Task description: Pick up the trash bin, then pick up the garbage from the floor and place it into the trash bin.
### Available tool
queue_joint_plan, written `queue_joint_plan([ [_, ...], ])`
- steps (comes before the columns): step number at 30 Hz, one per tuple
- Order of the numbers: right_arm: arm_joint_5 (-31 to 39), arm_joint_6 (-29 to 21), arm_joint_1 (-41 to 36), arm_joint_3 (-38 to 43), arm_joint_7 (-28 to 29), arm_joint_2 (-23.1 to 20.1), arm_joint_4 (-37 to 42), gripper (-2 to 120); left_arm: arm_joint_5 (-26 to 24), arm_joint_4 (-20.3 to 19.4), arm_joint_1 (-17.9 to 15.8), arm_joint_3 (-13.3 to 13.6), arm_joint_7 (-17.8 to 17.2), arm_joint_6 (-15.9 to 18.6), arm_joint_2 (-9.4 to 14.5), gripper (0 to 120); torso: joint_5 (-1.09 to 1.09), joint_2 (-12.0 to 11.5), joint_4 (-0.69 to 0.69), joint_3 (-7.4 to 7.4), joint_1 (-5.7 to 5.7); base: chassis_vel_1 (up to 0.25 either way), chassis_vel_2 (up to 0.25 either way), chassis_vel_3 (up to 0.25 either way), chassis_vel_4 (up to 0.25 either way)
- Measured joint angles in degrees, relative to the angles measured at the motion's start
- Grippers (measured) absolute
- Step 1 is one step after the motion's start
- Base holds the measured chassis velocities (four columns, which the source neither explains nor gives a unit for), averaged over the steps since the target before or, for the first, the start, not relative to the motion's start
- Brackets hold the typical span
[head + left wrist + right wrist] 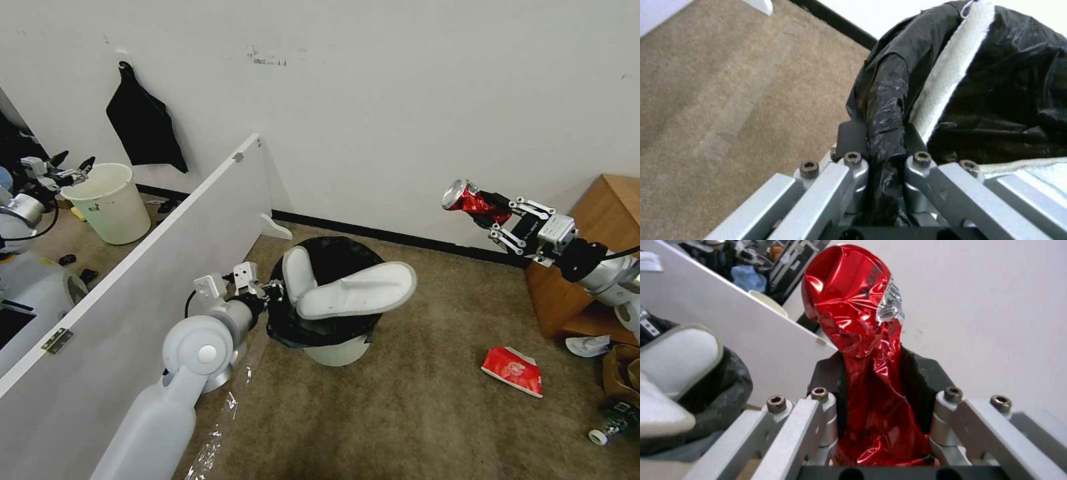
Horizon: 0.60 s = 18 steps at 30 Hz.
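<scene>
We saw the left gripper (882, 140), nearest, with jaws clamped on the black-bagged rim of the trash bin (337, 350), which was held up off the carpeted floor (413, 427) with two white slippers (357, 290) poking out. Farther right, above the carpet, the right gripper (871, 373) had its jaws pinched on a crushed red can (853, 306). A flattened red cup (513, 370) lay on the floor to the right of the bin.

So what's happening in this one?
A two-armed robot is clearing litter off a carpeted floor. Its left gripper is clamped on the bagged rim of the trash bin, which already holds two white slippers. Its right gripper holds a crushed red can up in the air, off to the bin's right. A red paper cup and a bottle lie on the carpet.
</scene>
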Motion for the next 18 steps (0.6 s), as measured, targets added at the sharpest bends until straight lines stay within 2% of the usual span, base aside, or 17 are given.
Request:
queue_joint_plan([
  [7, 1.85, -0.81, -0.24, -1.71, 0.09, -4.06, 1.63, 26, 1.57, 1.37, -0.57, 3.34, 0.64, -0.12, -0.72, 4, 0.00, 0.00, 0.00, 0.00, 0.00, 0.000, 0.000, 0.000, 0.000],
  [18, 4.84, -1.57, 0.75, -8.40, 0.16, -9.36, 1.74, 26, 1.93, 2.41, -2.32, 6.06, 0.98, -0.27, -1.42, 4, -0.01, 0.00, 0.00, 0.00, 0.00, 0.000, 0.000, 0.000, 0.000],
])
